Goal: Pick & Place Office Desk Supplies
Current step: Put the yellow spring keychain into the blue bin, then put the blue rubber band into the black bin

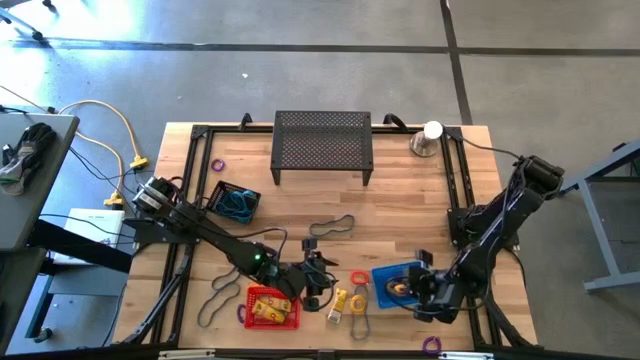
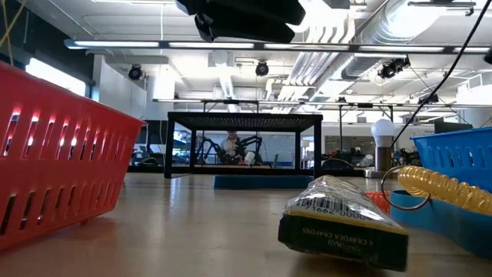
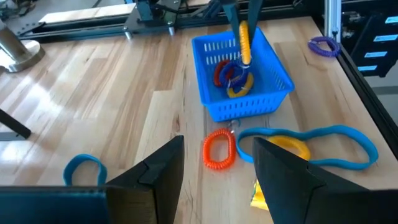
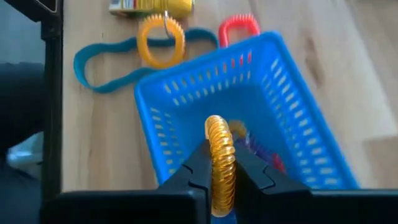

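My right gripper is shut on a yellow coil ring above the blue basket, which holds red, purple and yellow rings. Left of the basket my left gripper stands open above the table. An orange coil ring lies on the wood ahead of its fingers, which touch nothing. A teal band, another yellow ring and a yellow block lie beside it. The red basket holds yellow items. My right gripper pinches the yellow coil ring's upper arc between its two fingers. The fingers slant down from above the basket's right side. The ring hangs edge-on below them, inside the blue basket's rim. Whether its lower end touches the rings inside, I cannot tell.
The black mesh stand is at the far middle, the silver cone with a white ball to its right. A dark basket with teal bands sits far left. Grey bands and purple rings lie loose.
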{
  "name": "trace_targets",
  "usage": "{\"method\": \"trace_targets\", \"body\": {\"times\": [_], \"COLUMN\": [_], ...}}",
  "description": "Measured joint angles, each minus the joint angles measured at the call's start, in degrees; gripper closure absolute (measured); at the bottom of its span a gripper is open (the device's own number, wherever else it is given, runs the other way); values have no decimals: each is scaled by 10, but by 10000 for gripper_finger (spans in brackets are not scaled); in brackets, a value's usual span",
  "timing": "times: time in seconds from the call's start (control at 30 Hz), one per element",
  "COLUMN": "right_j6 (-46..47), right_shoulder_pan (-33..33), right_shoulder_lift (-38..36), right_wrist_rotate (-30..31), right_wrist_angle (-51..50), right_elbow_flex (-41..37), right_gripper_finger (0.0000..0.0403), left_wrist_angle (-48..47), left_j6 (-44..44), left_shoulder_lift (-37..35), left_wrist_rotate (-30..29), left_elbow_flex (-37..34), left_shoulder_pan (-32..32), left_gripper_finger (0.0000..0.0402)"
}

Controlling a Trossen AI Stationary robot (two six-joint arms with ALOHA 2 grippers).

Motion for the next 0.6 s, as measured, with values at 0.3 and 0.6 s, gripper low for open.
{"method": "trace_targets", "body": {"times": [0.3,0.6], "right_j6": [70,-107], "right_shoulder_pan": [-1,-1], "right_shoulder_lift": [0,-3], "right_wrist_rotate": [-15,65], "right_wrist_angle": [-28,59], "right_elbow_flex": [0,0], "right_gripper_finger": [314,260], "left_wrist_angle": [0,0], "left_j6": [-10,-22], "left_shoulder_lift": [0,0], "left_wrist_rotate": [0,0], "left_elbow_flex": [0,0], "left_shoulder_pan": [0,0], "left_gripper_finger": [218,218]}}
